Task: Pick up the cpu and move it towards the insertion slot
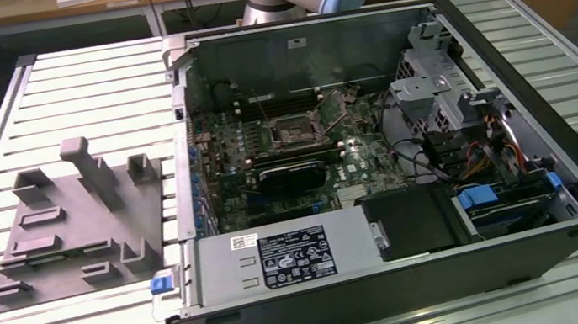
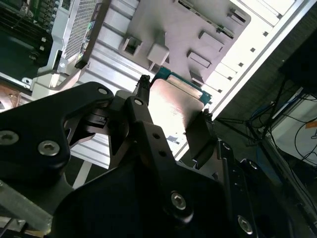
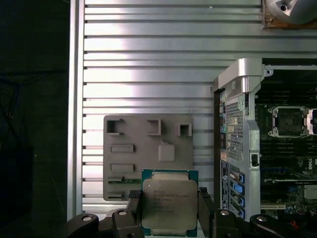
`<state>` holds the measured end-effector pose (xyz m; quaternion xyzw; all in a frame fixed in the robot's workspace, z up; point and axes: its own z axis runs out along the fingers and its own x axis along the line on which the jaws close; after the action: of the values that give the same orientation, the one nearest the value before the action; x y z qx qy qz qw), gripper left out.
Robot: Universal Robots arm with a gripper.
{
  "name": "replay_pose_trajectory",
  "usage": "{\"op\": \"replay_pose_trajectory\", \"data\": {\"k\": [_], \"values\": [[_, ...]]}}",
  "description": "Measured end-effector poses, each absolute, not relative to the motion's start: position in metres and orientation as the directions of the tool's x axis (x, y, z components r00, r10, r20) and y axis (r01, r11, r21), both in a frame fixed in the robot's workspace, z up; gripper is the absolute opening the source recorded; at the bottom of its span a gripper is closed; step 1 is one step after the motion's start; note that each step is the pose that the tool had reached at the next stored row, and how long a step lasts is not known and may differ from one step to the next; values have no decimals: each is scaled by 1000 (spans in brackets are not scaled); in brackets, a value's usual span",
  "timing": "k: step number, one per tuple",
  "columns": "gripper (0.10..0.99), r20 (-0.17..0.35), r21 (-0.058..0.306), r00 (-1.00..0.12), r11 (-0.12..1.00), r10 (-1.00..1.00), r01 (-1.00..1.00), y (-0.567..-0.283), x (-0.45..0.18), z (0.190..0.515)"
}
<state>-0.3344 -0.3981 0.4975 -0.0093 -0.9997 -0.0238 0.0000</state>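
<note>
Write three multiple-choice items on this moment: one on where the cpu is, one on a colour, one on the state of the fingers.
1. Where is the cpu?
A. Seated in the insertion slot
B. Between the fingers, above the grey fixture
C. Lying on the slatted table

2. What colour is the cpu's rim?
A. Red
B. Yellow
C. Green

3. How are the fingers?
A. Shut on the cpu
B. Wide open, empty
C. Gripping a cable

Answers:
1 B: in both wrist views the chip sits between the fingers with the grey fixture behind, and the insertion slot lies off to one side.
2 C: a green edge frames the metal top.
3 A: a finger presses each side of the chip.
</note>
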Motion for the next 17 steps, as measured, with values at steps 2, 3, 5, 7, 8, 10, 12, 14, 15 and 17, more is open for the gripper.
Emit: {"op": "replay_pose_trajectory", "data": {"k": [2, 3, 5, 7, 8, 10, 12, 14, 15, 17], "values": [[541, 1, 48, -1000, 999, 19, 19, -398, -332, 497], [541, 0, 48, -1000, 999, 19, 19, -398, -330, 497], [541, 0, 48, -1000, 999, 19, 19, -398, -327, 497], [541, 0, 48, -1000, 999, 19, 19, -398, -323, 497], [541, 0, 48, -1000, 999, 19, 19, -398, -321, 496], [541, 0, 48, -1000, 999, 19, 19, -398, -316, 496], [541, 0, 48, -1000, 999, 19, 19, -398, -311, 495], [541, 0, 48, -1000, 999, 19, 19, -398, -308, 494], [541, 0, 48, -1000, 999, 19, 19, -398, -307, 494], [541, -1, 48, -1000, 999, 19, 19, -398, -306, 492]]}}
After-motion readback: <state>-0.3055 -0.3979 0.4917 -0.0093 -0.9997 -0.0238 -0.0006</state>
